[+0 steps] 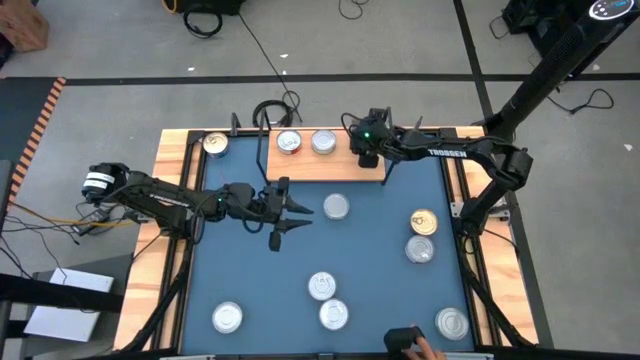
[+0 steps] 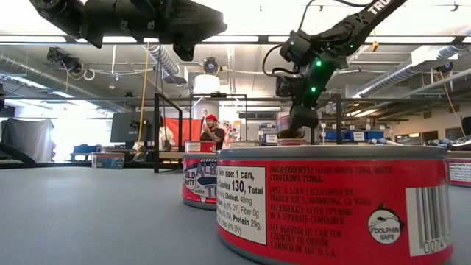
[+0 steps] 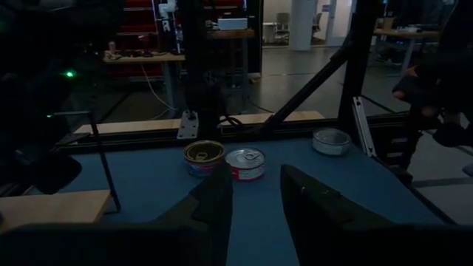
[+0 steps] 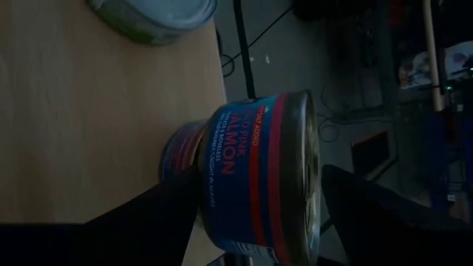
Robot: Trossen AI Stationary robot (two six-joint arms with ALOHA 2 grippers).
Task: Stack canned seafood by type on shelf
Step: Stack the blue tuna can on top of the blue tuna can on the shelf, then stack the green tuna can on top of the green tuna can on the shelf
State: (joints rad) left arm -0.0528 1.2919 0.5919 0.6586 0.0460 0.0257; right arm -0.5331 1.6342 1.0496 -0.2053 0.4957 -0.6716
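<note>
The shelf (image 1: 325, 165) is a light wooden board at the table's far edge, and two silver-lidded cans (image 1: 288, 142) (image 1: 322, 141) stand on it. My right gripper (image 1: 368, 152) is over the shelf's right end, shut on a blue-and-red salmon can (image 4: 251, 170). A second blue can (image 4: 177, 148) stands on the board right behind it. My left gripper (image 1: 290, 215) hovers open over the table's middle, left of a silver can (image 1: 336, 207). Several more cans lie loose on the blue table. My right gripper pinches the salmon can between its two fingers, one fingertip (image 4: 185, 199) at the can's base and the other (image 4: 347, 192) at its lid (image 4: 312, 162). The fingers come in slanting down from the table's right. The can is upright and lifted off the board; whether it touches the blue can behind, I cannot tell.
A gold-lidded can (image 1: 423, 222) and a silver one (image 1: 420, 249) sit near the right edge, with others at the near side (image 1: 321, 285) (image 1: 333, 314) (image 1: 228, 318) (image 1: 452, 323). A gold can (image 1: 215, 143) stands at the blue table's far left corner. A person's hand (image 1: 418, 346) is at the near edge.
</note>
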